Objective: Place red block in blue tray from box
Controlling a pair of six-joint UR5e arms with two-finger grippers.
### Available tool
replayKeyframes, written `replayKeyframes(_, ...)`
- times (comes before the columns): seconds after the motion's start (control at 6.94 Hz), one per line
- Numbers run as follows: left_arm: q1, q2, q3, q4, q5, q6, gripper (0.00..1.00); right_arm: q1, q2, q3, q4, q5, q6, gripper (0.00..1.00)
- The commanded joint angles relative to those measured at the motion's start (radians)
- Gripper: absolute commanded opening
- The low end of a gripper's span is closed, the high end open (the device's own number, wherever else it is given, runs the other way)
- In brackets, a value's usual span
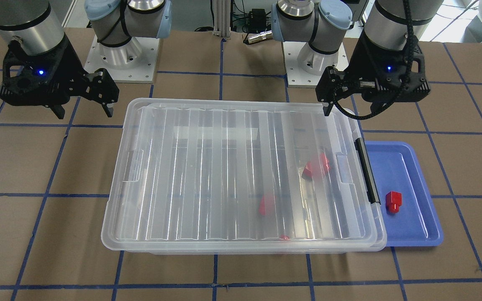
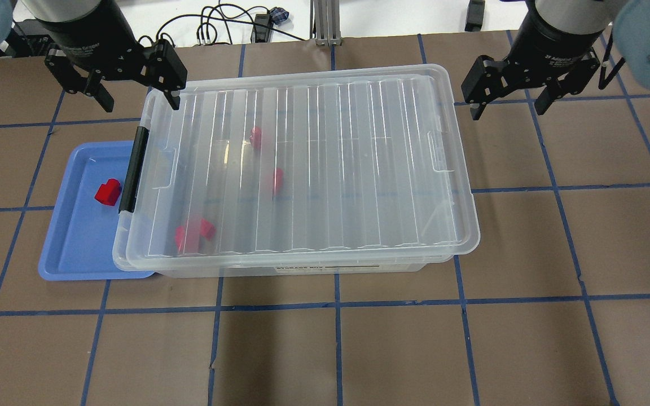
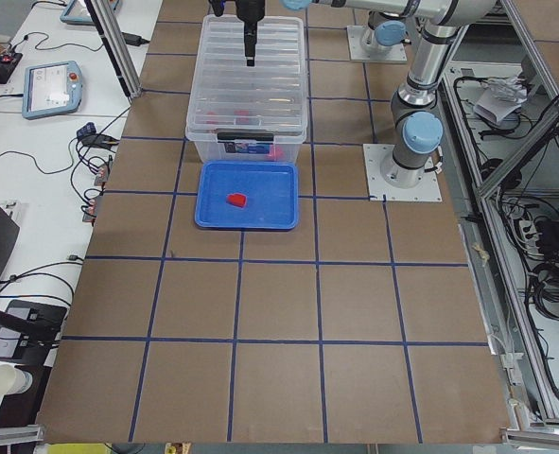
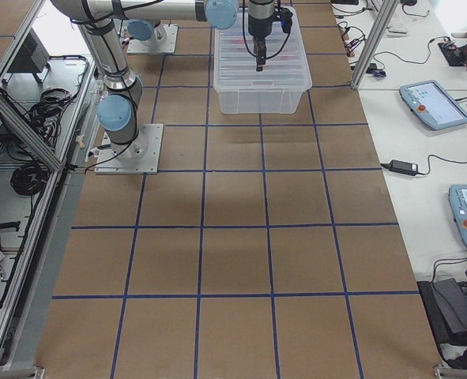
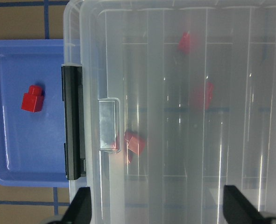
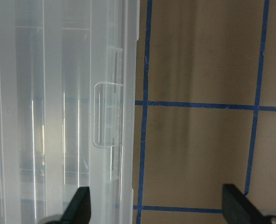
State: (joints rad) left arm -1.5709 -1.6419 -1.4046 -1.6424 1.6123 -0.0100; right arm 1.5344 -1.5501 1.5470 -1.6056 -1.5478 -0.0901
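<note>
The red block (image 1: 393, 202) lies in the blue tray (image 1: 408, 175), also seen overhead (image 2: 108, 192) and in the left wrist view (image 5: 32, 99). The tray (image 2: 77, 242) sits against the latch end of the box (image 2: 330, 169), partly under its rim. The ribbed lid covers the box (image 1: 224, 175). My left gripper (image 2: 139, 101) is open and empty, hovering over the box's far corner near the black latch (image 2: 133, 169). My right gripper (image 2: 508, 110) is open and empty, above the table just beyond the box's other end.
Inside the box lie a red two-lobed clump (image 2: 192, 232) and lone red pieces (image 2: 277, 180) (image 2: 255, 137). The brown table (image 2: 359, 349) has blue grid tape. The arm bases (image 1: 119, 54) stand behind the box.
</note>
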Motion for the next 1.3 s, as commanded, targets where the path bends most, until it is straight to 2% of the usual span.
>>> replayKeyframes(0.0, 0.002, 0.002, -0.014, -0.005, 0.0, 0.022, 1.0, 0.0, 0.001, -0.001, 0.0, 0.0, 0.001, 1.0)
replayKeyframes(0.29, 0.032, 0.01, -0.019, 0.0, 0.003, 0.123, 1.0, 0.0, 0.001, -0.001, 0.0, -0.002, 0.001, 1.0)
replayKeyframes(1.15, 0.029, 0.005, -0.025, 0.01, 0.0, 0.122, 1.0, 0.0, 0.001, -0.008, 0.001, -0.014, 0.001, 1.0)
